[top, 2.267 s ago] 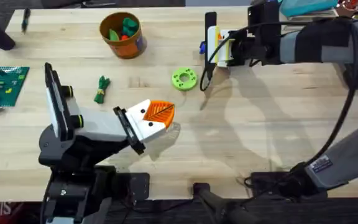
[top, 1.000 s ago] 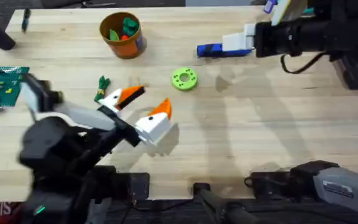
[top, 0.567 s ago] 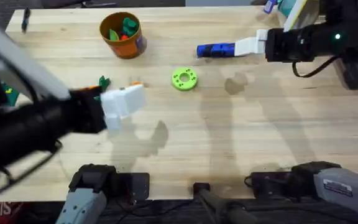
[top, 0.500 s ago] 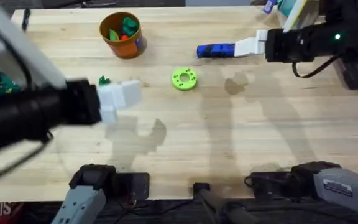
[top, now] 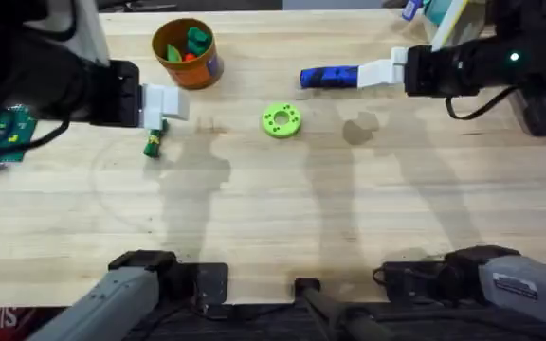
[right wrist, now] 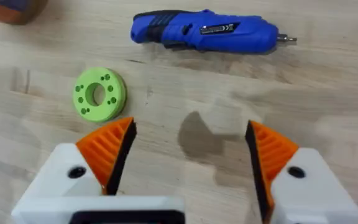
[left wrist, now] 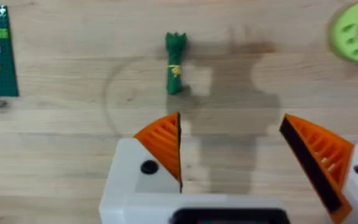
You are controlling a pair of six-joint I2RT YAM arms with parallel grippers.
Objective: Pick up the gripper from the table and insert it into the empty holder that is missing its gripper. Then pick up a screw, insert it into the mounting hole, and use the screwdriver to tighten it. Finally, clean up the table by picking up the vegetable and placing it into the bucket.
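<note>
The task is judged to be at its last stage, the clean-up: the small dark-green toy vegetable with a yellowish band (left wrist: 174, 71) lies flat on the bare wooden table (top: 282, 208), not yet lifted, a short way from the round orange plastic bucket with a blue label (top: 187, 53) on the side nearer the arm bases. The left gripper (left wrist: 232, 155) is poised above the vegetable, released, its ribbed orange wedge pads set well apart on smooth white mounts. The right gripper (right wrist: 188, 155) is likewise spread and empty. The blue cylindrical powered screwdriver with a thin metal bit (right wrist: 207, 31) lies set down, well to the right-arm side of the bucket. A lime-green plastic disc with a centre hole (top: 281, 120) rests between bucket and screwdriver. The bucket already holds small coloured pieces.
</note>
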